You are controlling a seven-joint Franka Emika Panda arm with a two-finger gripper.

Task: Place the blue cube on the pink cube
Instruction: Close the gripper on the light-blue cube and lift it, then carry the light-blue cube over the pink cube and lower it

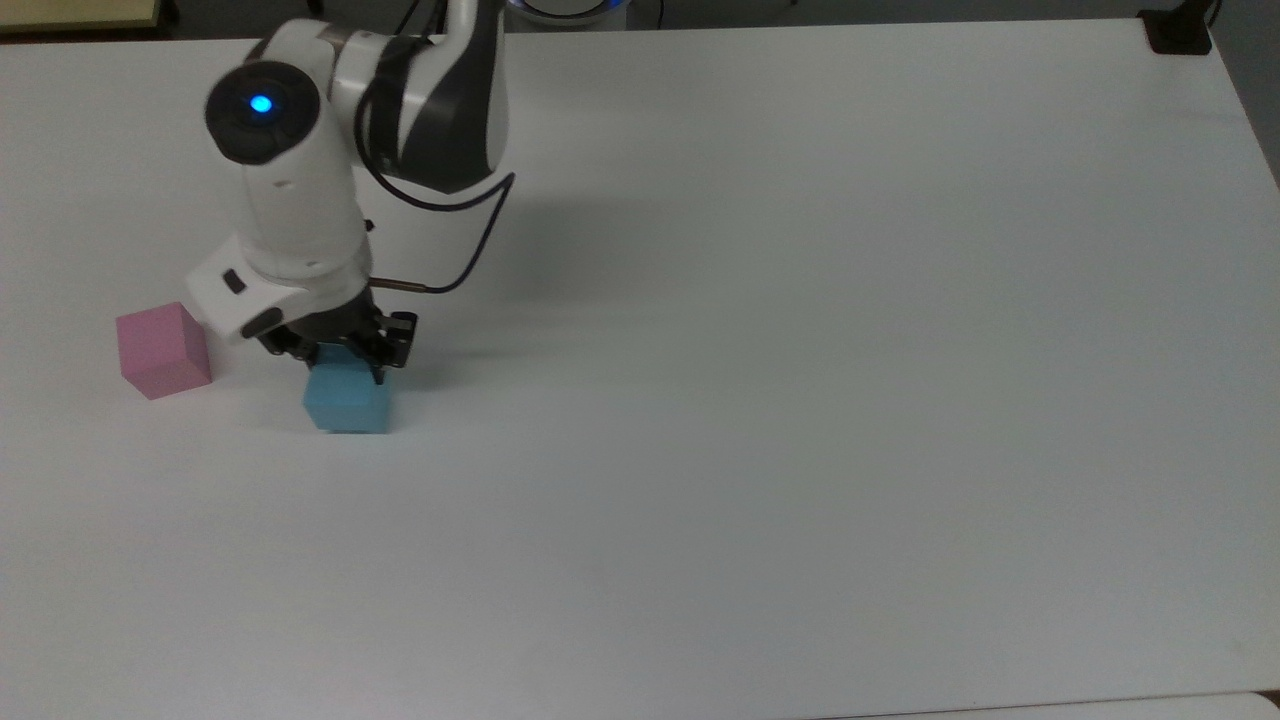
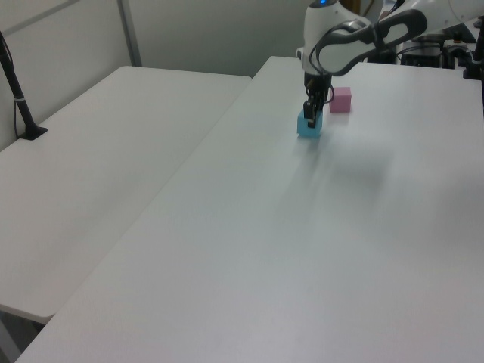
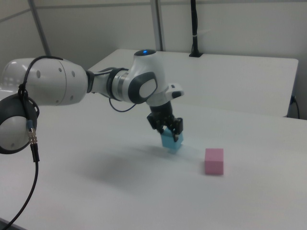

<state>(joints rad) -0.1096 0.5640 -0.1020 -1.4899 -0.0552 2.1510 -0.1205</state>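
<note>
My gripper (image 1: pixel 340 368) is shut on the light blue cube (image 1: pixel 347 403), holding it from above by its top part. The cube sits very low, at or just over the white table (image 1: pixel 800 400). The pink cube (image 1: pixel 163 350) rests on the table to the top view's left of the blue cube, a short gap apart. In the left view the gripper (image 2: pixel 311 117) holds the blue cube (image 2: pixel 308 127) in front of the pink cube (image 2: pixel 340 100). In the right view the blue cube (image 3: pixel 171 142) hangs tilted in the gripper (image 3: pixel 169 135), left of the pink cube (image 3: pixel 214 161).
A black cable (image 1: pixel 470 250) loops off the wrist. A black clamp (image 1: pixel 1178 35) sits on the table's far right corner in the top view. A second white table (image 2: pixel 106 151) adjoins on the left view's left, with a black post (image 2: pixel 19 98) on it.
</note>
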